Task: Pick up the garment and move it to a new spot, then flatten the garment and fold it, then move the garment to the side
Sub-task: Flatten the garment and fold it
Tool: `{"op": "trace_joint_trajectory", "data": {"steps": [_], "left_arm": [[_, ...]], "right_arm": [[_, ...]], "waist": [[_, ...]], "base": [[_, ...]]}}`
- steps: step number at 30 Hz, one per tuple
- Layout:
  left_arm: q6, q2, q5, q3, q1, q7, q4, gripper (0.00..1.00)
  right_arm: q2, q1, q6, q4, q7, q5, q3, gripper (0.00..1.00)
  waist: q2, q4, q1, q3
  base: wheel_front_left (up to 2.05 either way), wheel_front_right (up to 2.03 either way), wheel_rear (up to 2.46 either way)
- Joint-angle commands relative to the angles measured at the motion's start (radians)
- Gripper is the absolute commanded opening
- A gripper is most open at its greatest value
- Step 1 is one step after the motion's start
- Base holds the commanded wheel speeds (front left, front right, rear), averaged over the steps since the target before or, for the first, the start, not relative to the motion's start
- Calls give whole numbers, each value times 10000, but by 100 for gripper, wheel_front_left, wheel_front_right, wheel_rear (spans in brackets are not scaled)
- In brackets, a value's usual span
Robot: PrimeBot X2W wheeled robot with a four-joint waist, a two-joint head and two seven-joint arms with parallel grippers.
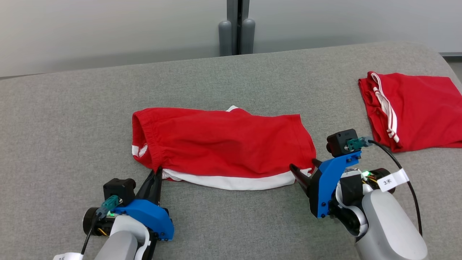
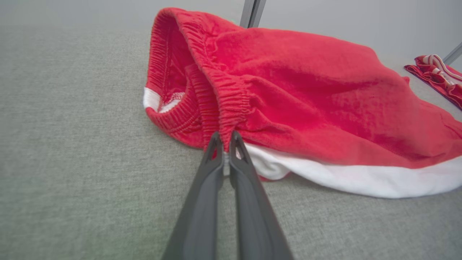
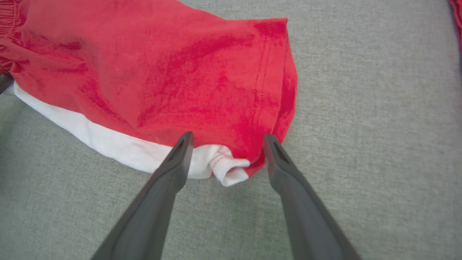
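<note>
Currently: left gripper (image 1: 157, 173) at near left, fingers pressed together on the elastic waistband corner of the red garment (image 1: 223, 144), pinching it. Garment lies lengthwise across the middle of the grey padded surface (image 1: 231, 224), with a white layer showing along its near edge. Right gripper (image 1: 304, 165) is spread wide, its tips either side of the garment's near right hem corner; contact unclear. A second red garment (image 1: 418, 112), folded, lies far right, well apart.

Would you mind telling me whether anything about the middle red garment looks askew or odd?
Yes: the garment lies unevenly; a white layer pokes out along its near edge, and the waistband is bunched where the left gripper pinches it.
</note>
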Motion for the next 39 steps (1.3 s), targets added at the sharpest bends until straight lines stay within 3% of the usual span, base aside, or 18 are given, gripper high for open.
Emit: {"op": "trace_joint_trajectory", "data": {"steps": [1, 10, 39], "left_arm": [[-19, 47, -29, -41, -20, 15, -76, 0], [-28, 111, -82, -162, 60, 64, -215, 0], [152, 332, -346, -306, 119, 226, -763, 0]], "right_arm": [[-15, -58, 4, -52, 194, -52, 20, 100], [-12, 289, 4, -62, 392, -137, -410, 100], [-15, -31, 4, 161, 424, 179, 83, 100]], "waist": [[0, 46, -1, -3], [0, 134, -1, 3], [0, 209, -1, 255]], "base": [[0, 0, 0], [0, 0, 0], [0, 0, 0]]}}
